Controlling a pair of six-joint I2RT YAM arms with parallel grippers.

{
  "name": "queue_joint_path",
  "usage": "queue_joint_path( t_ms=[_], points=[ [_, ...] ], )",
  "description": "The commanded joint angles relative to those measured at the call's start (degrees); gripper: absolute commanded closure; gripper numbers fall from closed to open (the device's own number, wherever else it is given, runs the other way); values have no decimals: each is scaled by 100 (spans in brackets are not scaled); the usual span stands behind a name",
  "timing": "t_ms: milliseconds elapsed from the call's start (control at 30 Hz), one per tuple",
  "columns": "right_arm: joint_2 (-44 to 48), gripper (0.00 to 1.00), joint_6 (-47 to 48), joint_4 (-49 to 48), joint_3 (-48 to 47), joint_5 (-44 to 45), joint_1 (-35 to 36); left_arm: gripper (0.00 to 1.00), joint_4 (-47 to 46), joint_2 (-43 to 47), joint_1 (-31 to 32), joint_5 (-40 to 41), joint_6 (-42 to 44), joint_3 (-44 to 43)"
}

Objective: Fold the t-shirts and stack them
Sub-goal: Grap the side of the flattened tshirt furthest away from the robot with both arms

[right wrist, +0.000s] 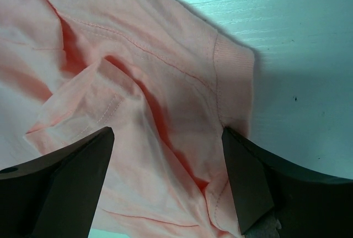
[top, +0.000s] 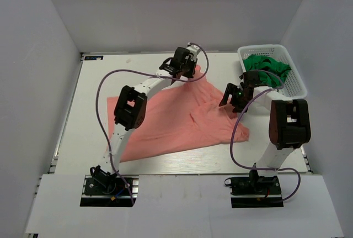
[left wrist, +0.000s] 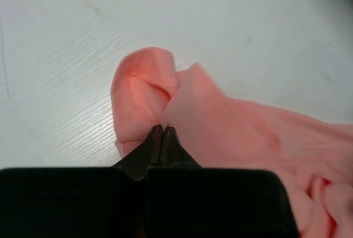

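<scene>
From the top view you see the salmon-pink shirt (top: 182, 119) lying crumpled across the middle of the table (top: 96, 83). Its far corner is drawn up toward 12 o'clock, where your left gripper (top: 172, 74) pinches it, and its right edge ends near 3 o'clock below your right gripper (top: 228, 99). The white basket (top: 300, 86) sits at 2 o'clock against the table's right edge with the green garment (top: 268, 65) heaped inside. The right gripper hangs near the basket's left wall, so room is tight there. You have bare table from 9 to 11 o'clock and in a strip along the near edge at 6 o'clock. In the left wrist view the jaws are closed tight on a bunched fold of the shirt. The cloth puffs up toward 12 o'clock and trails off to 4 o'clock, with bare tabletop from 9 round to 2 o'clock. In the right wrist view the jaws stand wide apart over the shirt, straddling a raised crease. You cannot tell whether the fingers (right wrist: 71, 177) touch the cloth. A banded hem edge runs at 2 o'clock, with bare table beyond it from 1 to 4 o'clock.
</scene>
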State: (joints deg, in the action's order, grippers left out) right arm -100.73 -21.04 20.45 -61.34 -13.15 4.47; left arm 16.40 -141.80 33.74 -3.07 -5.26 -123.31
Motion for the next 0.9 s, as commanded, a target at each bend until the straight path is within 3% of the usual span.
queue_joint_path(
  t_ms=[0,100,200,267,300,367,400,533,600,867],
  points=[
    [-70,15,-120,73,52,190,-43,100,-1672,1626,10,-1176,445,1371],
    [-105,15,-146,82,43,190,-52,100,-2685,2480,-42,-784,447,2623],
    [-166,15,-155,82,26,155,-52,100,-2520,2613,-174,-441,394,2847],
    [-184,15,-146,109,0,146,-52,100,-2074,2247,-227,-134,324,2691],
    [-175,15,-146,126,8,146,-51,89,-1906,2079,-297,-132,271,2550],
    [-166,15,-138,117,-9,155,-51,48,-1267,1701,-377,42,69,1929],
    [-158,15,-129,126,-9,163,-51,1,-1080,1525,-446,113,16,1698],
    [-61,15,-67,187,-106,251,-43,0,-560,804,-508,850,-194,722],
    [17,15,-32,205,-167,234,-34,0,-437,732,-648,852,-414,431],
    [264,10,494,249,-843,313,246,0,-138,1654,-711,1528,-608,1220]
  ],
)
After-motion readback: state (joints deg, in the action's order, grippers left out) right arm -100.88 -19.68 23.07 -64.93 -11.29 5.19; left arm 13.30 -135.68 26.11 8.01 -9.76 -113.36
